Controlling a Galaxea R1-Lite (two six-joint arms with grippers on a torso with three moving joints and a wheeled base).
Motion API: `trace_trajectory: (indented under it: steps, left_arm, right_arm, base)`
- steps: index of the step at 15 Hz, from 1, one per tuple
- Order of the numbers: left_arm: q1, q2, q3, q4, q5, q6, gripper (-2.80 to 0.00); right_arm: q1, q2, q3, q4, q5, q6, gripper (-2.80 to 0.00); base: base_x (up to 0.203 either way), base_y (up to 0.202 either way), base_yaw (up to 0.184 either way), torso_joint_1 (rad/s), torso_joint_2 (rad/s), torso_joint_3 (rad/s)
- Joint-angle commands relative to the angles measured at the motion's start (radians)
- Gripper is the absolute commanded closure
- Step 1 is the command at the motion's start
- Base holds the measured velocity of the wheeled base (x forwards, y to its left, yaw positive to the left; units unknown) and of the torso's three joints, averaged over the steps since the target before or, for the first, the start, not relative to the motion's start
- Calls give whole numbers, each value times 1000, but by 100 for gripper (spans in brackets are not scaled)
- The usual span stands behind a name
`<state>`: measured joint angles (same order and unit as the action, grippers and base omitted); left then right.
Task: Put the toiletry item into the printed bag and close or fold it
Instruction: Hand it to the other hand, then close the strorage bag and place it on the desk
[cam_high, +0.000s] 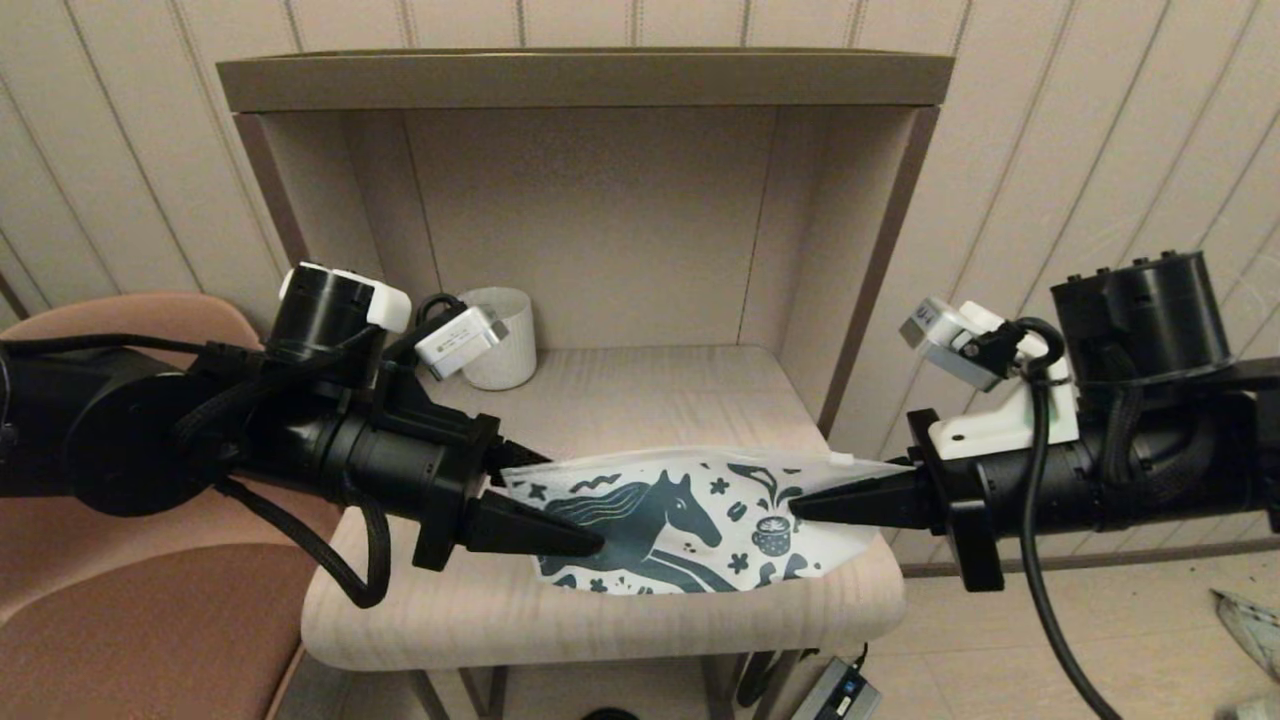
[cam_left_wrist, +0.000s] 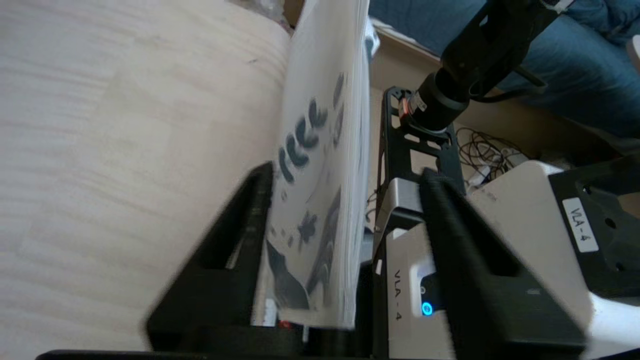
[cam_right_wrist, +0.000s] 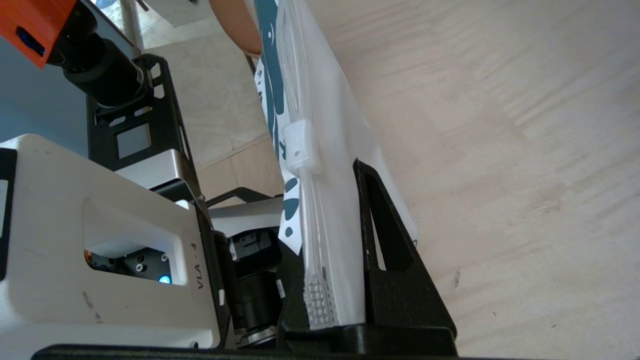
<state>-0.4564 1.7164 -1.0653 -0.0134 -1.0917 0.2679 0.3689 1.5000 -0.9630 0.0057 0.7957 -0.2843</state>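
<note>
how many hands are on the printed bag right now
2. The left hand is at the printed bag left end with fingers apart; the right hand grips its right end, near the zip slider.
</note>
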Motion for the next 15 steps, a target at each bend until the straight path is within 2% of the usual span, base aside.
trace_trajectory:
  steps: [1, 4, 8, 13, 15]
  left_arm:
    - [2, -19, -13, 0, -5, -5, -280]
    - [-1, -28, -49, -2, 41, -5, -280]
    - [-23, -35, -100, 8, 60, -1, -280]
    - [-199, 66, -289, 104, 210, 3, -280]
    - [-244, 101, -342, 116, 249, 2, -280]
  right_arm:
    - [16, 7, 5, 0, 4, -1, 0]
    - [33, 6, 7, 0, 5, 0, 0]
    - [54, 8, 11, 0, 3, 3, 0]
    - [64, 6, 6, 2, 3, 8, 0]
    - [69, 15, 4, 2, 3, 10, 0]
  base:
    - [0, 0, 0, 0, 0, 0]
    - [0, 0, 0, 0, 0, 0]
    - [0, 0, 0, 0, 0, 0]
    - [0, 0, 0, 0, 0, 0]
    - [0, 0, 0, 0, 0, 0]
